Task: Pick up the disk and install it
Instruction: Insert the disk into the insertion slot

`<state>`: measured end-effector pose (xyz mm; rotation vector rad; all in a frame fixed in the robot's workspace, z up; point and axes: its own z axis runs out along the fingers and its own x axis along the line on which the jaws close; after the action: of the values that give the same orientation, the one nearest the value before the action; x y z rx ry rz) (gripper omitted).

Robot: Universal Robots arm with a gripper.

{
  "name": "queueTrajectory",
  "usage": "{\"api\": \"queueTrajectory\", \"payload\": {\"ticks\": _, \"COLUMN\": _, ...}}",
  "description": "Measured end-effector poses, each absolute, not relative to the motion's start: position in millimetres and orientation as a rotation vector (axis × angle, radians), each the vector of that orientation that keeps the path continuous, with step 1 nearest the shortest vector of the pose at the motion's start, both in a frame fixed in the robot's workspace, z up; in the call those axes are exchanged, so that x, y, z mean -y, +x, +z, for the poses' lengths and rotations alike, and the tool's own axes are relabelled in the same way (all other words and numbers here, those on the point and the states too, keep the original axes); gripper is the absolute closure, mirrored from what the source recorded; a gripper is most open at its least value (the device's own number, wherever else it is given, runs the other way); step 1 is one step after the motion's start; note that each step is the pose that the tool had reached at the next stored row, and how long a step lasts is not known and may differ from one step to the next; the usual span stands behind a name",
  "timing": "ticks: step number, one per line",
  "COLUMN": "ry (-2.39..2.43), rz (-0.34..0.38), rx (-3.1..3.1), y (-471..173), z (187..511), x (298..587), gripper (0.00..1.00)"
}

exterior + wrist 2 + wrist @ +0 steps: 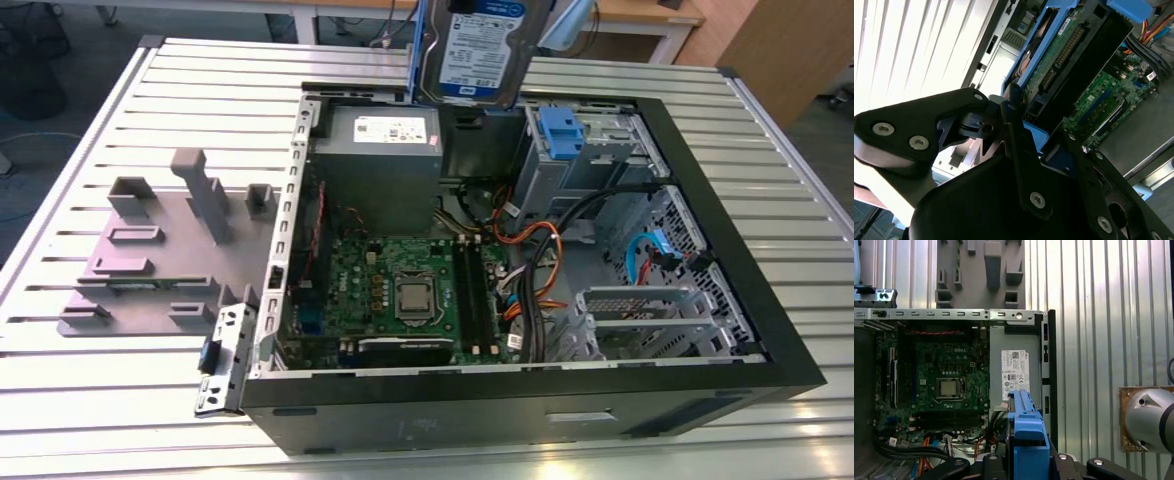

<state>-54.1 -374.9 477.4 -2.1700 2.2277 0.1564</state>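
Claw (1027,460) clenched on disk (477,50); disk held on edge above open computer case (747,300) near table (107,420) far edge, probably aligned for drive bay (587,150).

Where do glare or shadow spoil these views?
Second wrist view: the table blows out to white, while the hand gripping the disk is nearly black. First wrist view: the table gleams; the motherboard is evenly lit. Exterior view: glare on the table in the lower right foreground.

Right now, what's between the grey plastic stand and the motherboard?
The computer case's slotted metal rear wall stands between the grey plastic stand and the motherboard, in the exterior view and the first wrist view.
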Motion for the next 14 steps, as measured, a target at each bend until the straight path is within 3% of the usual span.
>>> {"api": "queueTrajectory", "payload": {"ticks": 14, "ry": -2.17, "rz": 0.156, "rx": -2.228, "y": -50.8, "z": 477.2, "x": 375.5, "gripper": 0.63}}
